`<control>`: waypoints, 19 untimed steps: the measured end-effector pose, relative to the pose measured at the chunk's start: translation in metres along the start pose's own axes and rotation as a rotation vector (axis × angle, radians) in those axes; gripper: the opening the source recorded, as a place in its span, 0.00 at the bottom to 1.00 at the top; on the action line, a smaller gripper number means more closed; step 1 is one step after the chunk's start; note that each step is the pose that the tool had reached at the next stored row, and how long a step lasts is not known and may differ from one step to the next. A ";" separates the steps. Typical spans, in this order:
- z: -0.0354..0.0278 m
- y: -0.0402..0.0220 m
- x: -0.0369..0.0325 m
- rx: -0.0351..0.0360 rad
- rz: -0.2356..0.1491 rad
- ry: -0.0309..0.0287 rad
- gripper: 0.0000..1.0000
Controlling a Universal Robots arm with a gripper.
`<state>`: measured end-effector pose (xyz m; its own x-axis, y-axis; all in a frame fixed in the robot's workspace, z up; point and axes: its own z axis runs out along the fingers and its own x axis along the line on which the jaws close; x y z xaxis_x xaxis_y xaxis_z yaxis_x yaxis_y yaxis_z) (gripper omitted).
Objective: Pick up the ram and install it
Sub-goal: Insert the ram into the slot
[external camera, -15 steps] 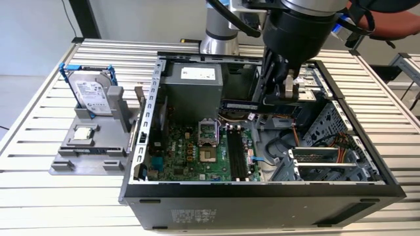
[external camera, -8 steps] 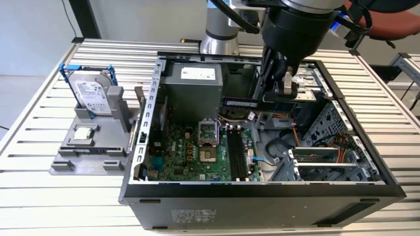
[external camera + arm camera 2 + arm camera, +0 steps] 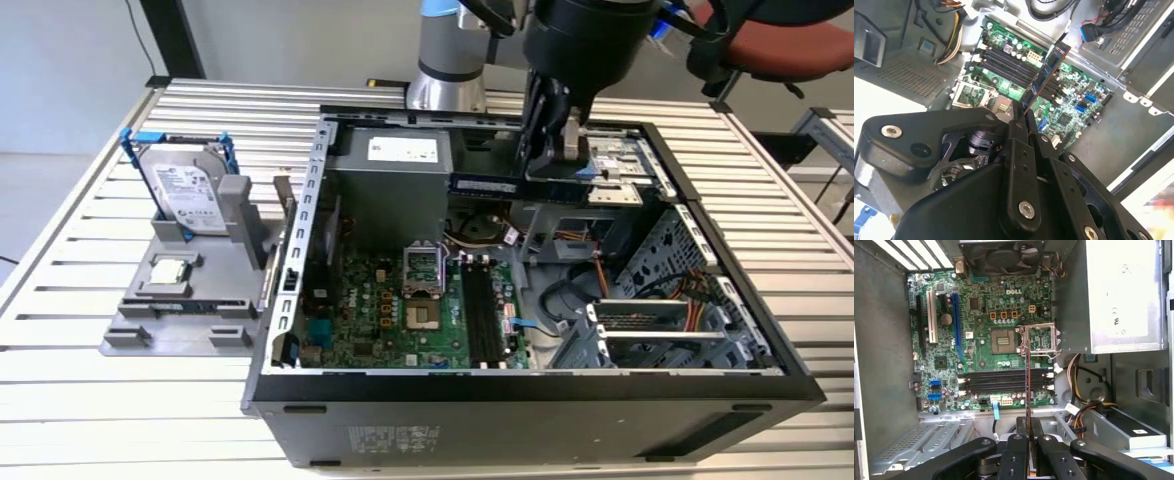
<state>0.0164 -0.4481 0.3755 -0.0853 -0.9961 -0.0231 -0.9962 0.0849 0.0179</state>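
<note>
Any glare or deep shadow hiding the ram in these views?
Second wrist view: white washout outside the case, but the ram is well lit beyond the dark gripper. First wrist view: even light on the motherboard. Exterior view: case interior shaded, ram visible.

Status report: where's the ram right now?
Gripper shut on the ram. Ram held clear over the motherboard in the open case, not seated. Memory slots look bare, nothing across them.

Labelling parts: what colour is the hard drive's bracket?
The bracket is blue; the exterior view shows it best.
</note>
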 end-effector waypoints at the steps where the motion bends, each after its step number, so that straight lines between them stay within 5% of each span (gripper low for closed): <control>1: 0.0000 0.0001 -0.0011 0.0000 -0.001 0.0000 0.00; 19: 0.0001 0.0003 -0.0037 0.0000 0.002 -0.0001 0.00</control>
<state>0.0164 -0.4444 0.3755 -0.0874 -0.9959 -0.0231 -0.9960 0.0870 0.0179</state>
